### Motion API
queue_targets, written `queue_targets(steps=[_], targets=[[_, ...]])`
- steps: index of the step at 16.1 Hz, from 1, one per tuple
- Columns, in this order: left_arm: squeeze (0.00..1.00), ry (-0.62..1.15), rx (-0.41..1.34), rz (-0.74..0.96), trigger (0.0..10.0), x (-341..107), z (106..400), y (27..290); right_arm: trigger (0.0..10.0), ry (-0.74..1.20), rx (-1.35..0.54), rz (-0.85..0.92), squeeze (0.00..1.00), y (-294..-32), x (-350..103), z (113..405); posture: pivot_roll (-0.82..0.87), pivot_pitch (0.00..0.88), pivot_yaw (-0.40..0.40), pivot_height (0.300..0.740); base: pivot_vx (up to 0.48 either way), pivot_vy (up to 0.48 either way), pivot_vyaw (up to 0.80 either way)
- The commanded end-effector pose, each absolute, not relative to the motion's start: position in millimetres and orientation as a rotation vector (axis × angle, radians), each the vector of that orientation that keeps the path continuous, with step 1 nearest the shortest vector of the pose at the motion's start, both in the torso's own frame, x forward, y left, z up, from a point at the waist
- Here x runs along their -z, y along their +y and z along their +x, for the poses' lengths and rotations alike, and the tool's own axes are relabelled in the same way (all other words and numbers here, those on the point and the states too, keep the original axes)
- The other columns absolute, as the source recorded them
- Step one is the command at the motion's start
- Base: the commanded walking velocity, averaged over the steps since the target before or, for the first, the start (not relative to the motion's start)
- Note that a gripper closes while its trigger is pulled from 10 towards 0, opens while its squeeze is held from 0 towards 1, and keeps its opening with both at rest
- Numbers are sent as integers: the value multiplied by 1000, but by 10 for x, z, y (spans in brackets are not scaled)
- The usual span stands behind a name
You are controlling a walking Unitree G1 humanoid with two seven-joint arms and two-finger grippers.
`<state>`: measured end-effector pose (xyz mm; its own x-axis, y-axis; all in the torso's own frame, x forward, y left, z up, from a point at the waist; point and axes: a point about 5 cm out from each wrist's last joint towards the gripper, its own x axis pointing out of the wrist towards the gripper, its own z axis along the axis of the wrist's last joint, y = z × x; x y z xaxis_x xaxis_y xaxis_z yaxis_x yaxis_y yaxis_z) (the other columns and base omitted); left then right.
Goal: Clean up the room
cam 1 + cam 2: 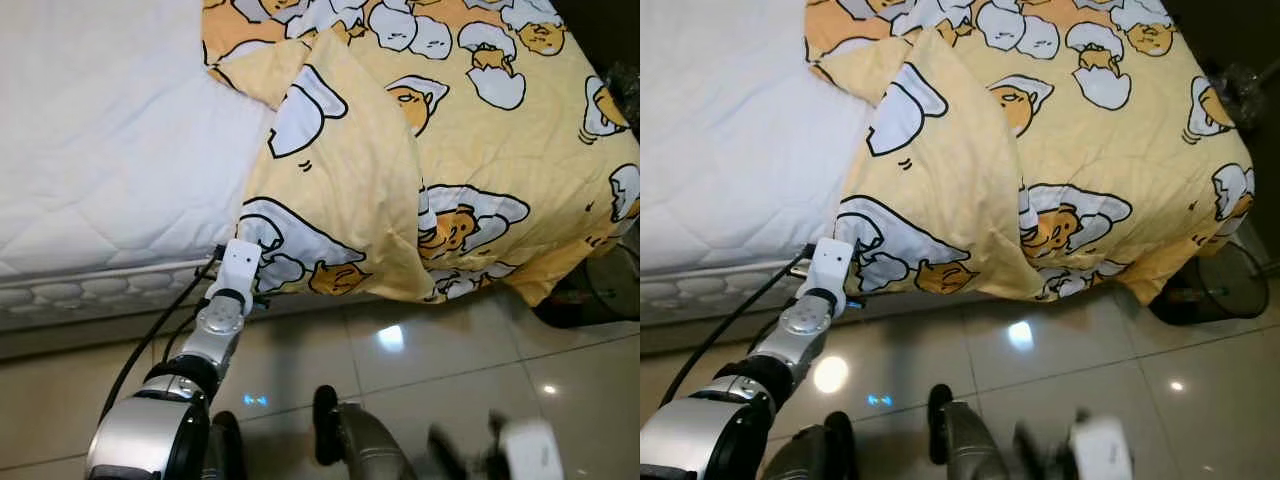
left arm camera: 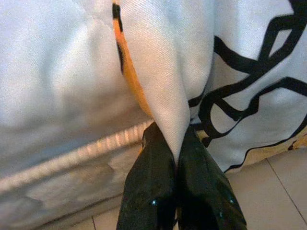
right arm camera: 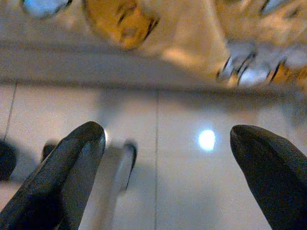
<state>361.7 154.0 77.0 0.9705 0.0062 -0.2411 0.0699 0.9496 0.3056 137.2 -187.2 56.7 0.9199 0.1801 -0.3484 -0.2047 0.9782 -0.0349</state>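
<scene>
A yellow blanket printed with cartoon egg figures covers the right half of the bed and hangs over its near edge. One corner is folded back onto the white mattress. My left gripper is shut on the blanket's hanging edge at the mattress side, and cloth rises from between its black fingers. My left arm reaches up to that spot. My right gripper is open over the tiled floor, low and blurred in the eye views.
Glossy beige floor tiles lie in front of the bed. A dark round object sits on the floor by the bed's right corner. The mattress piping runs beside my left fingers.
</scene>
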Motion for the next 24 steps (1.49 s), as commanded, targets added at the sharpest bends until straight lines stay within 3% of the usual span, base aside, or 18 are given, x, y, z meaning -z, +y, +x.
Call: queue_targets(steps=[1, 2, 3, 8, 11, 18, 24], targets=[[0, 270, 71, 315, 0, -667, 3552, 1507, 10000, 400, -155, -59, 0, -1958, -477, 1311, -209, 290, -98, 710, 0, 0, 0], [0, 274, 92, 310, 3804, -671, 3556, 1503, 10000, 375, -144, -54, 0, -1958, -471, 1423, -181, 249, -80, 710, 0, 0, 0], [0, 267, 105, 317, 10000, -690, 3568, 1487, 10000, 364, -141, -52, 0, -1950, -466, 1471, -170, 235, -74, 710, 0, 0, 0], [0, 232, 242, 246, 10000, -641, 3500, 1318, 10000, 257, -127, -2, 0, -1843, -453, 1944, -95, 98, 15, 710, 0, 0, 0], [0, 192, 288, 167, 10000, -529, 3354, 1287, 10000, 227, -77, 11, 0, -1929, -454, 2011, -62, 35, 48, 710, 0, 0, 0], [0, 195, 346, 130, 10000, -396, 3193, 1273, 10000, 212, -108, 22, 0, -1872, -370, 2172, -28, 10, 47, 710, 0, 0, 0], [0, 340, 657, 335, 10000, -167, 3004, 1240, 10000, 244, -131, -9, 0, -1922, -284, 2123, -38, 6, 41, 710, 0, 0, 0]])
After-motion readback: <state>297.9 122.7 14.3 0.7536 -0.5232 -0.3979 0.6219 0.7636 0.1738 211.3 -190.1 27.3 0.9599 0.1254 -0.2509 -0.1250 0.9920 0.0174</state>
